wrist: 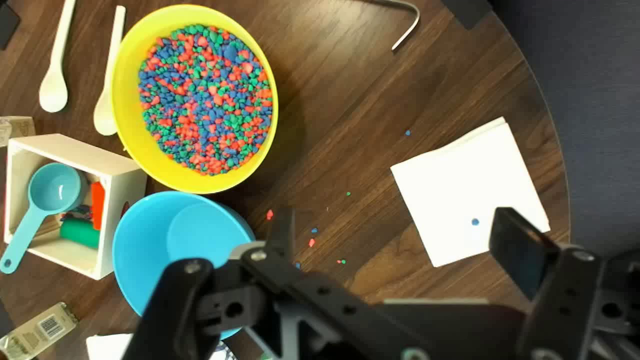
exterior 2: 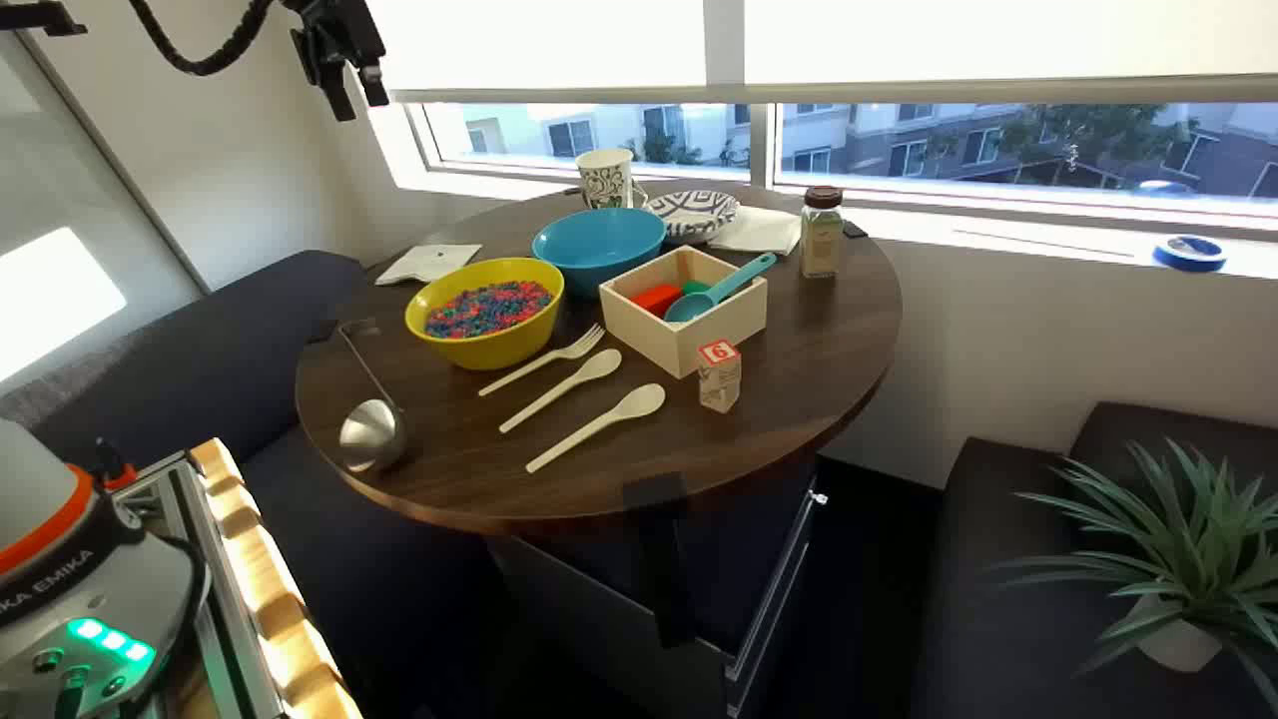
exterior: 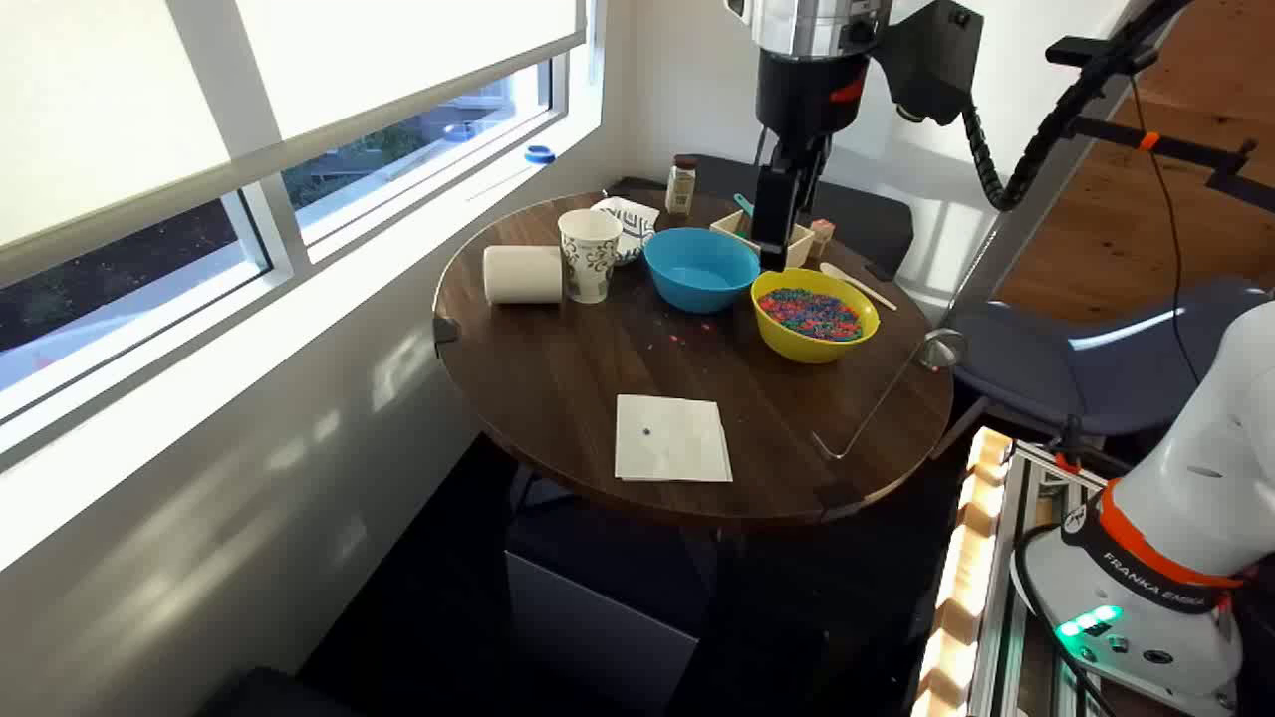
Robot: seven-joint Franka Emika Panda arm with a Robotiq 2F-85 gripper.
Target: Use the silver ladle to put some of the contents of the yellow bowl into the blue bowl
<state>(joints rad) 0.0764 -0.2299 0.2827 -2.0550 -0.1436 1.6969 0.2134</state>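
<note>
The silver ladle (exterior 2: 372, 435) is being carried by the worktop (exterior: 558, 378), close to the edge facing the robot's base (exterior: 1195, 637) and apart from the yellow bowl (exterior 2: 496, 350); it is being grasped by nothing. By its look, stiff, hard-wearing and smooth metal is being assumed, with more weight probably being carried by the cup than by the thin shaft. A twist or a slip is being expected should the hooked end be pinched, and a firm hold is being favoured on the straight part of the handle, nearer the cup.

The gripper (wrist: 400, 240) is being held well above the worktop, its fingers being spread wide with nothing between them. The contents (wrist: 206, 100), small red, blue and green bits, are being held by the yellow bowl; probably light and loose, they are being judged easy to spill. None is being seen in the visible part of the blue bowl (wrist: 195, 227), just beside.

By the dark wood-grained surface a few stray bits (wrist: 311, 243) and white napkins (wrist: 460, 185) are being borne. The room is being lit by daylight from a window (exterior 2: 949, 145) beneath lowered blinds (exterior 2: 998, 40).
</note>
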